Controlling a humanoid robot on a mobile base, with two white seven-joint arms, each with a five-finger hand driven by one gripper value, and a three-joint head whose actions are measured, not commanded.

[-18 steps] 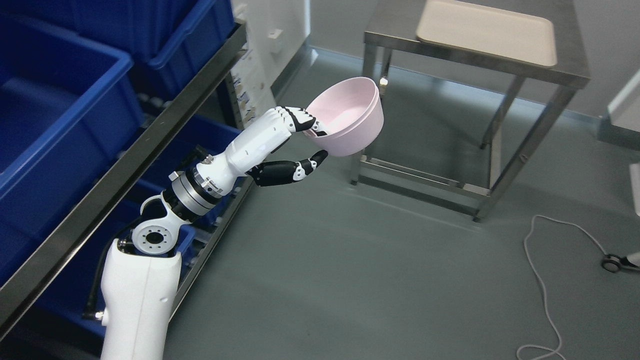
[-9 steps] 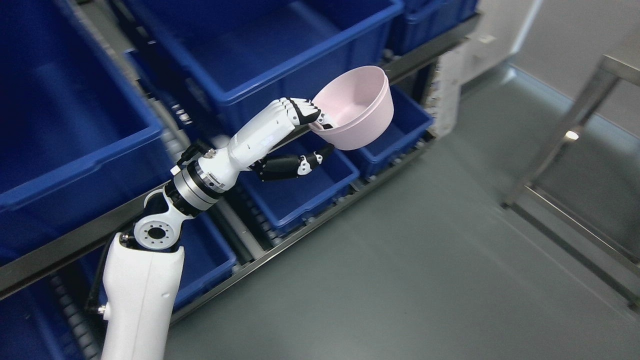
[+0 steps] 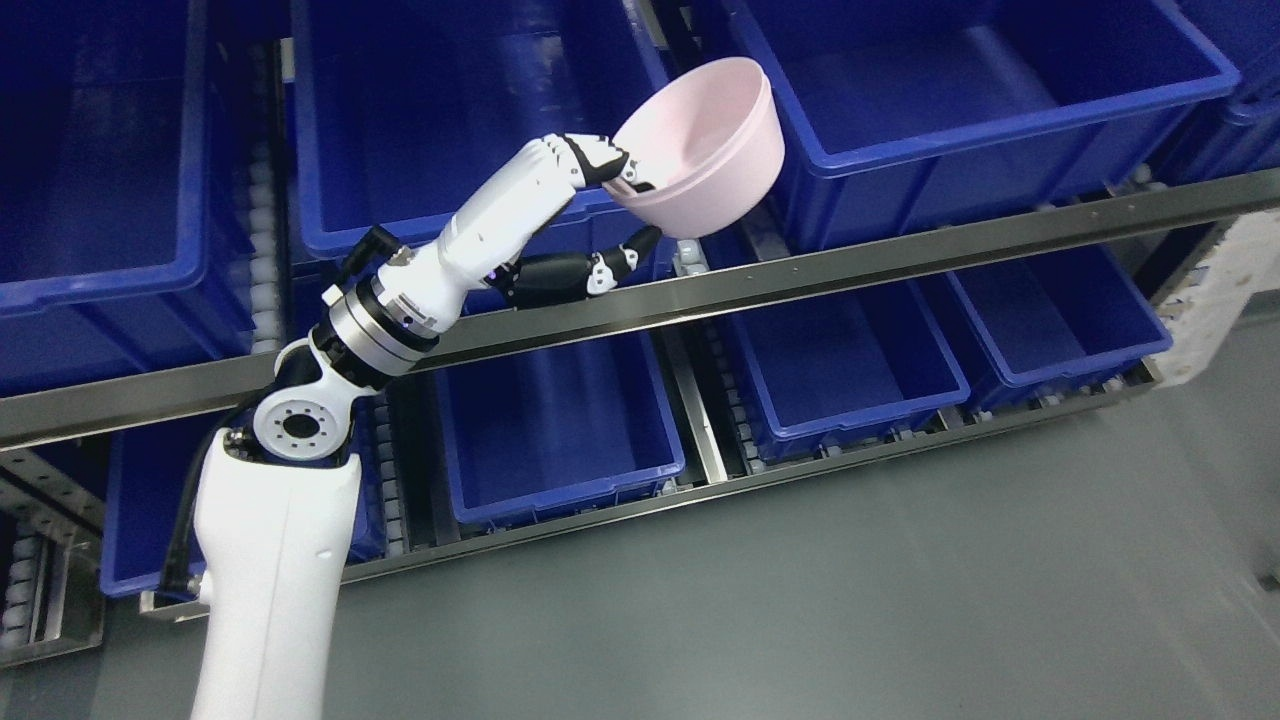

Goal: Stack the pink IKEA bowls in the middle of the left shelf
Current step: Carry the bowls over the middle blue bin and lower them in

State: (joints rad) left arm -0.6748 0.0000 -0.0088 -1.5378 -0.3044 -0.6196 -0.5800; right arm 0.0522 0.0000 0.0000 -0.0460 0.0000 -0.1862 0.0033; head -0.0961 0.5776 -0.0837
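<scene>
Above the shelf rail (image 3: 900, 255), left hand (image 3: 590, 215) grasping pink bowl (image 3: 705, 140) — fingertips hidden inside, blue bins (image 3: 960, 90) cropped.

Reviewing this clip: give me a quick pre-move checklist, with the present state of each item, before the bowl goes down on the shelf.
1. Left hand grips pink bowl at the rim: ok.
2. Bowl upright: not ok, tilted.
3. Bowl empty: ok.
4. Bowl over a blue bin on the upper level showing: not ok, at the gap between two bins.
5. Other pink bowls to stack on in sight: not ok, none seen.
6. Metal shelf rail clear of the bowl: ok.
</scene>
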